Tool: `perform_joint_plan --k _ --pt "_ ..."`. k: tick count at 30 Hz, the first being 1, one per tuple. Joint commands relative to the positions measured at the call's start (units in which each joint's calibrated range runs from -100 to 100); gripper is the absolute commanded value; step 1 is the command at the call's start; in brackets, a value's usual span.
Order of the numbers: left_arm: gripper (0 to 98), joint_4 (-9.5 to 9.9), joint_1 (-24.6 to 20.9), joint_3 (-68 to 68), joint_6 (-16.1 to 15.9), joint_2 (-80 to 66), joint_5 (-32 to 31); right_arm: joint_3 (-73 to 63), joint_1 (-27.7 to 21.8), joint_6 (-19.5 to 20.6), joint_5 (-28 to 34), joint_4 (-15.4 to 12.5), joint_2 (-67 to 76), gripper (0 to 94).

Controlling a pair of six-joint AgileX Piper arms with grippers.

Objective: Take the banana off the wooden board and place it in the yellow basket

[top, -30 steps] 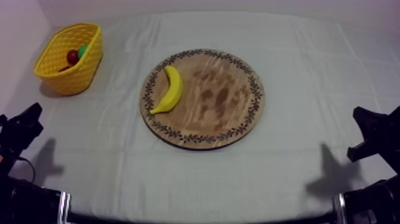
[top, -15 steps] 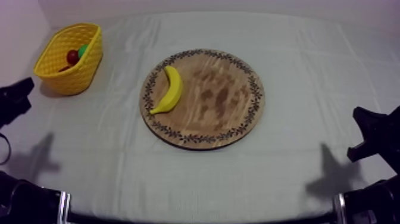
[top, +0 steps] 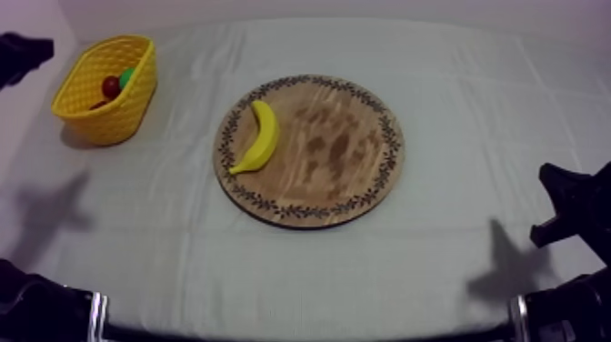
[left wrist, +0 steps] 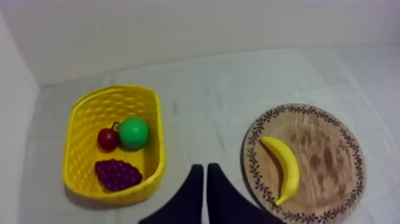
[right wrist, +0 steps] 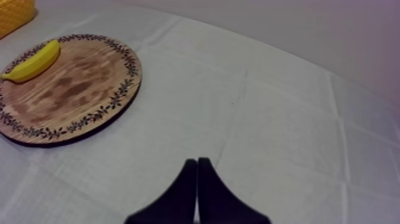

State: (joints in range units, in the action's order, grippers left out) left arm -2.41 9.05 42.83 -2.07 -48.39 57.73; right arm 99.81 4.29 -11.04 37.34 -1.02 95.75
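Banana point(top: 259, 138) not yet lifted, so by my reckoning the whole task is left: grasp, carry, drop; nearest, the right jaws lie pressed together in a narrow wedge, holding nothing, low over the surface point(top: 300, 273); beyond, it lies on the basket-ward side of the wooden board point(top: 355, 164); farthest, the yellow basket point(top: 91, 114) holds grapes point(left wrist: 118, 174) and a small red fruit point(left wrist: 108, 139); the left jaws, likewise closed and empty, hang near it.
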Motion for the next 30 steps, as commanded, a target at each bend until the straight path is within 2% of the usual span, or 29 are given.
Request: perform_joint_plan --k 1,10,18,30 --pt "0.0 0.21 1.2 -6.6 0.0 5.8 0.8 0.0 0.0 0.0 -0.1 0.0 0.0 0.3" --pt "0.0 1.46 7.1 -17.0 1.2 18.7 3.9 0.0 0.0 0.0 -0.1 0.0 0.0 0.3" --pt "0.0 3.67 13.7 -27.1 3.8 31.3 8.5 0.0 0.0 0.0 -0.1 0.0 0.0 0.3" --pt "5.3 3.67 19.3 -39.8 8.0 49.0 11.9 0.0 0.0 0.0 -0.1 0.0 0.0 0.3"
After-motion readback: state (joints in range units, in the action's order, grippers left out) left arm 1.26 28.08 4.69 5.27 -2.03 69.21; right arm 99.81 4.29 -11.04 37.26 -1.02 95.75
